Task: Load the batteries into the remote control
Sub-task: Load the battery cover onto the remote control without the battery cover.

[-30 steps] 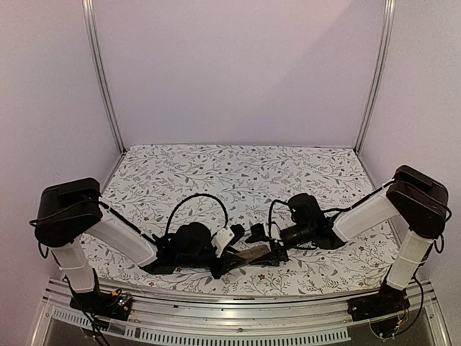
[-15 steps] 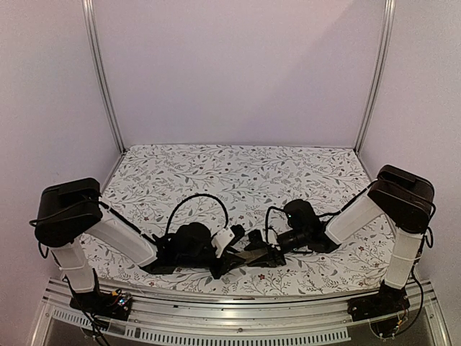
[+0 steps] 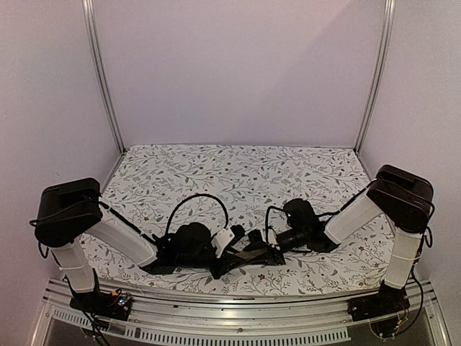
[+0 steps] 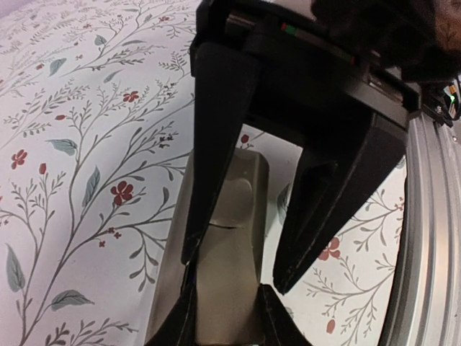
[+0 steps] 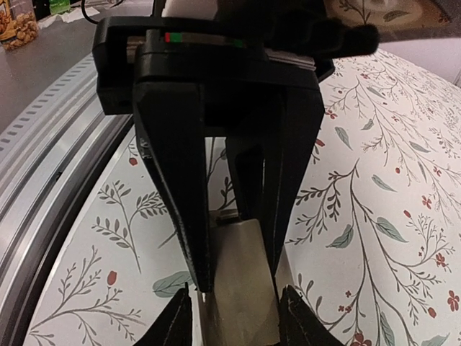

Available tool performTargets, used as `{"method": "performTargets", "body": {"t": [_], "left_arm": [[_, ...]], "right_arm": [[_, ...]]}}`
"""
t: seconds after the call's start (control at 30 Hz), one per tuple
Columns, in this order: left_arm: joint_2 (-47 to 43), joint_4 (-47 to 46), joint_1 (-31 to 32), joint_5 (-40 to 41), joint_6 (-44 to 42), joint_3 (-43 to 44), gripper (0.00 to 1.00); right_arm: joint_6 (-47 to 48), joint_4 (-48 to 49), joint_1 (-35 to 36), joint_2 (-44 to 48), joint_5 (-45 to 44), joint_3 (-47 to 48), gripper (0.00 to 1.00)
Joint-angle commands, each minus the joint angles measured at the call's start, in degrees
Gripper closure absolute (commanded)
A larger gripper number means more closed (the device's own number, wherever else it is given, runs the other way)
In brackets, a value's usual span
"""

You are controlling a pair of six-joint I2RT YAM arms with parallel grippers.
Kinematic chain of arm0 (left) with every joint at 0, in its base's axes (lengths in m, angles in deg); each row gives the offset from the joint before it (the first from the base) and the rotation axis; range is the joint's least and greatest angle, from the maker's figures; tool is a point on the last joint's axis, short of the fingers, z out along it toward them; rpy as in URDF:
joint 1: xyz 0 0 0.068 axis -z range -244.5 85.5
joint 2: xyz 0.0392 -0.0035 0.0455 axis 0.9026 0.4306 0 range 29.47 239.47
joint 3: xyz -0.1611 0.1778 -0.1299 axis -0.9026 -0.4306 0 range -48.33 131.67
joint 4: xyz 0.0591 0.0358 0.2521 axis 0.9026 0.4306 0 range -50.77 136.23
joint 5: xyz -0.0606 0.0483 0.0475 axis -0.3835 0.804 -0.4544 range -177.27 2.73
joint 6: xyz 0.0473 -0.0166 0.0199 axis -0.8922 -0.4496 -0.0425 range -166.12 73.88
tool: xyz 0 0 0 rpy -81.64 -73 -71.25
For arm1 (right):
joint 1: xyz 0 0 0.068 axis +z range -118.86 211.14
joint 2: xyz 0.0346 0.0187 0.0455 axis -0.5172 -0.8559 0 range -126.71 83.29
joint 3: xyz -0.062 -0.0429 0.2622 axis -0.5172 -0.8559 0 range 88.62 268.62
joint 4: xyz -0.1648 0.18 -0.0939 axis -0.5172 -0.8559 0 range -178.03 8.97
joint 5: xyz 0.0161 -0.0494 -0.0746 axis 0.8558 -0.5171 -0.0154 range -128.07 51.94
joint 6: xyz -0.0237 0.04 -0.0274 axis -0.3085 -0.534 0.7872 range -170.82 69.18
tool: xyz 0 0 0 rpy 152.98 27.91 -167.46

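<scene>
The remote control (image 4: 230,245) shows its tan-grey back and lies lengthwise between both grippers near the table's front middle. In the top external view the fingers mostly cover it. My left gripper (image 4: 234,274) holds one end, and its left finger overlaps the remote's edge. My right gripper (image 5: 238,272) faces it from the other end, with its fingers still open around the sides of the remote control (image 5: 241,288). In the left wrist view the right gripper's fingertips (image 4: 180,321) are still apart around the remote. From above, the left gripper (image 3: 234,258) and right gripper (image 3: 265,252) nearly meet. The batteries are out of view.
The floral tablecloth (image 3: 238,173) stretches away behind the arms. A metal rail (image 3: 230,317) runs along the near edge, close beside both grippers (image 4: 432,216) (image 5: 50,144). Upright frame posts (image 3: 101,72) stand at the back corners. A black cable loop (image 3: 198,202) arches over the left wrist.
My right arm has moved down a little, and its jaws have narrowed around the remote. The left arm and its grip have not moved.
</scene>
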Motion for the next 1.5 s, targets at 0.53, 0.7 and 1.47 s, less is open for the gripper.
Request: {"method": "performTargets", "body": {"t": [0.53, 0.7, 1.47], "left_arm": [[1.7, 6.6, 0.0, -0.4, -0.6, -1.4, 0.65], [1.5, 6.8, 0.1, -0.1, -0.6, -1.3, 0.60], [-13.0, 10.0, -0.2, 3.6, 1.7, -7.5, 0.46]], "right_arm": [[3.8, -4.9, 0.1, -2.5, -1.4, 1.5, 0.72], [4.8, -5.6, 0.2, -2.4, -2.2, 1.5, 0.73], [2.8, -5.9, 0.2, -2.7, -2.5, 3.5, 0.67]]}}
